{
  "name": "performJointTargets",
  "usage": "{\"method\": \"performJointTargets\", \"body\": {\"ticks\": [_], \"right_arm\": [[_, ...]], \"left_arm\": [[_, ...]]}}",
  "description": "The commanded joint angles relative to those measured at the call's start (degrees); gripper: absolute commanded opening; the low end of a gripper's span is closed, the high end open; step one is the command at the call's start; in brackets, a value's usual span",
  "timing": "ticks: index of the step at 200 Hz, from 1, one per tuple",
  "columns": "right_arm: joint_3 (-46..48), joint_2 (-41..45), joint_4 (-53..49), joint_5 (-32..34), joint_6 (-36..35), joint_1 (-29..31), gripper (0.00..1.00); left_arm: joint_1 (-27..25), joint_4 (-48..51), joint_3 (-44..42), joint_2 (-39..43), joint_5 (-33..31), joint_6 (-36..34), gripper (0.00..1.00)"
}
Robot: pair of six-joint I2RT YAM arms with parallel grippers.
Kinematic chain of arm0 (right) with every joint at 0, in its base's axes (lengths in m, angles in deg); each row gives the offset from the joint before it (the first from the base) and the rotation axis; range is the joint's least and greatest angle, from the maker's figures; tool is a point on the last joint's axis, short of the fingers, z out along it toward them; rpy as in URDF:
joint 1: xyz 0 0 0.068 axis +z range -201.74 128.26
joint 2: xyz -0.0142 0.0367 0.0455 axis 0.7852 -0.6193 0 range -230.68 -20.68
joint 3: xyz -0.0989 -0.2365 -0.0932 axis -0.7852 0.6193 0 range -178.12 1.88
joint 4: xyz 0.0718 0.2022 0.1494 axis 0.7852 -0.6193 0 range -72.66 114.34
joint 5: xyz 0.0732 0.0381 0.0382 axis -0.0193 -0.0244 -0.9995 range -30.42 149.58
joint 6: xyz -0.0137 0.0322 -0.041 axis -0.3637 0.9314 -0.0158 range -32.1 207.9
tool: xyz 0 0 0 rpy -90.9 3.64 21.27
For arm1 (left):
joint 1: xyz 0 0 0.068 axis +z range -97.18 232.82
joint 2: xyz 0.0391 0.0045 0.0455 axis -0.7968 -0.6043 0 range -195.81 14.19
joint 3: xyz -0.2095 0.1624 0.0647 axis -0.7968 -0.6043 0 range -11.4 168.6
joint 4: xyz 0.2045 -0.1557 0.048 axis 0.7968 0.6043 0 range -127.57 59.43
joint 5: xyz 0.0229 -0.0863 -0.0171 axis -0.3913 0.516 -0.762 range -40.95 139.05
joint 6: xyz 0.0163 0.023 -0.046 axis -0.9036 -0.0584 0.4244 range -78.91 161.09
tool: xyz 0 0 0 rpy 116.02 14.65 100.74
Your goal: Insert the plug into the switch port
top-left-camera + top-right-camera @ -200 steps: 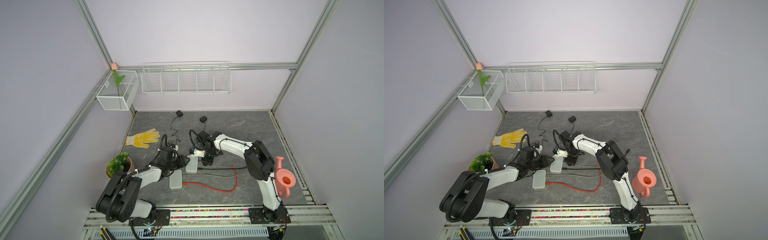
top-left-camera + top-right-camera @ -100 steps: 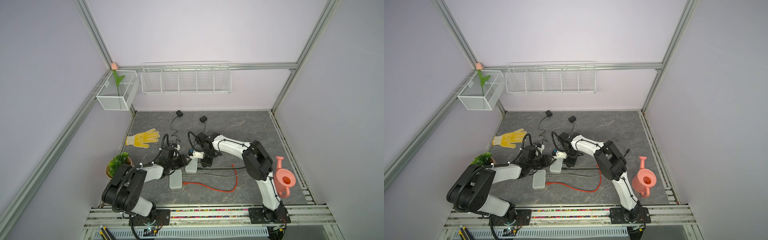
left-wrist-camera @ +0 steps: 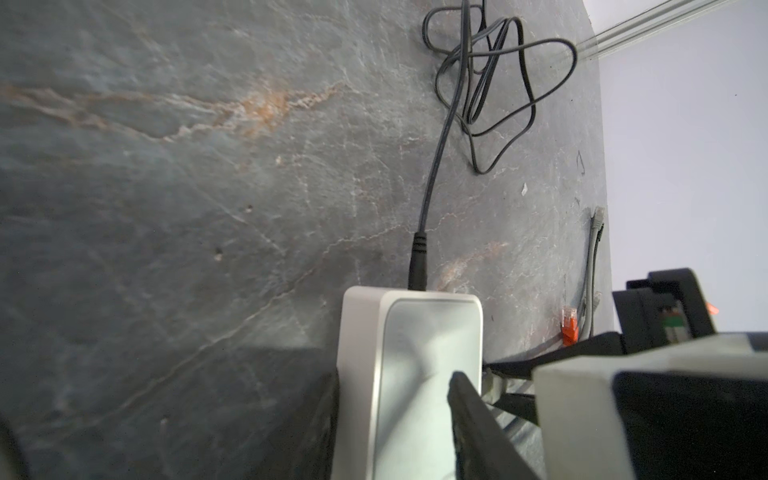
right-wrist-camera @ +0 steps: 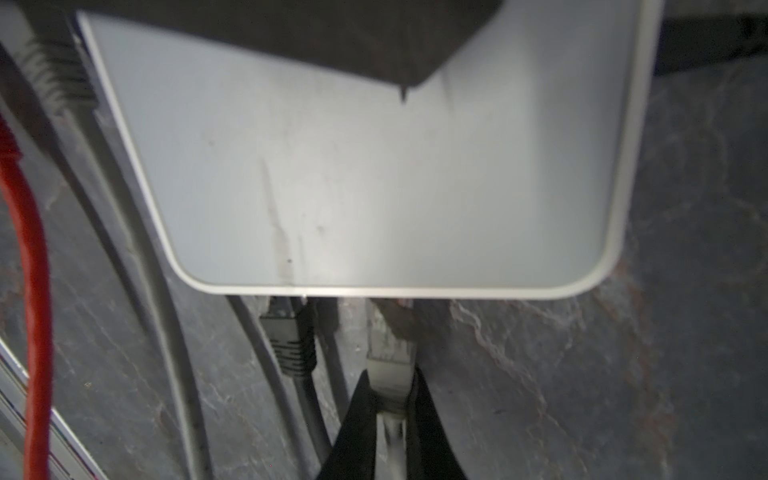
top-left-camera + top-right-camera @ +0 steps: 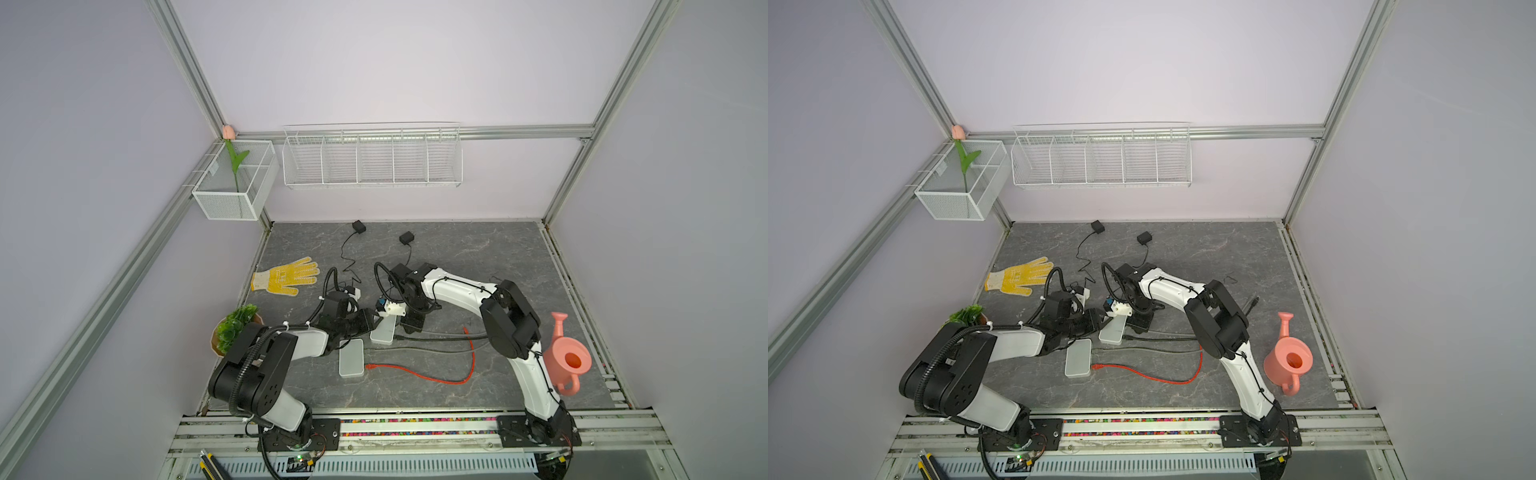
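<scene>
While the left gripper (image 3: 395,376) steadies the switch (image 4: 374,166) with one finger over its top face, that flat white box with rounded corners lies on the grey bench (image 4: 582,374). At the switch's port edge a black plug (image 4: 289,336) meets the housing. Just beside it is the grey plug (image 4: 390,353): pale, ribbed boot, slightly tilted, tip touching that edge; how deep it goes I cannot tell. The right gripper (image 4: 390,384) pinches its boot, jaws narrow.
</scene>
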Motion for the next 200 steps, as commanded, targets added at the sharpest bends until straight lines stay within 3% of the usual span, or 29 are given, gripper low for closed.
{"method": "performJointTargets", "body": {"ticks": [1,130,200], "right_arm": [[-0.9,-0.5,0.4,-1.8,0.1,0.4,0.07],[-3.3,-1.3,2.4,2.4,3.4,1.1,0.07],[0.4,1.4,4.0,2.3,3.6,2.5,0.07]], "left_arm": [[-0.8,0.5,1.2,-1.2,0.8,-1.1,0.43],[-4.0,3.3,1.3,0.0,-2.7,-1.3,0.42],[-4.0,5.2,1.3,2.4,-5.5,-1.0,0.41]]}}
